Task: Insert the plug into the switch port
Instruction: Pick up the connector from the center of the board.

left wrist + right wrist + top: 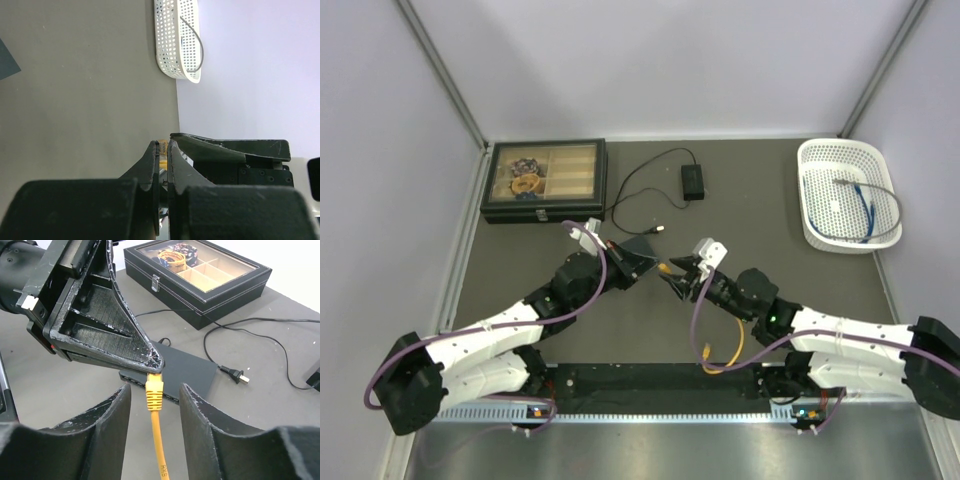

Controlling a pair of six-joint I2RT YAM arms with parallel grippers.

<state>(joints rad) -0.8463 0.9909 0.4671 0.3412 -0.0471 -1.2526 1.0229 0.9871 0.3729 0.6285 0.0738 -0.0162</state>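
We judge insertion not yet done: left gripper [163, 142] clenches the plug [154, 386] near the switch port [170, 396], right gripper [153, 390] released

Matt grey tabletop [760, 210], white plastic basket [803, 200], scuffed black plastic right end effector fingers [210, 425], ridged yellow plastic plug [154, 387].

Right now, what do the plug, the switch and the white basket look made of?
The plug: yellow moulded plastic, ridged boot, slight sheen. The switch: probably dark grey plastic, smooth matte top; painted metal is possible. The basket: white plastic, by its perforated moulded walls.
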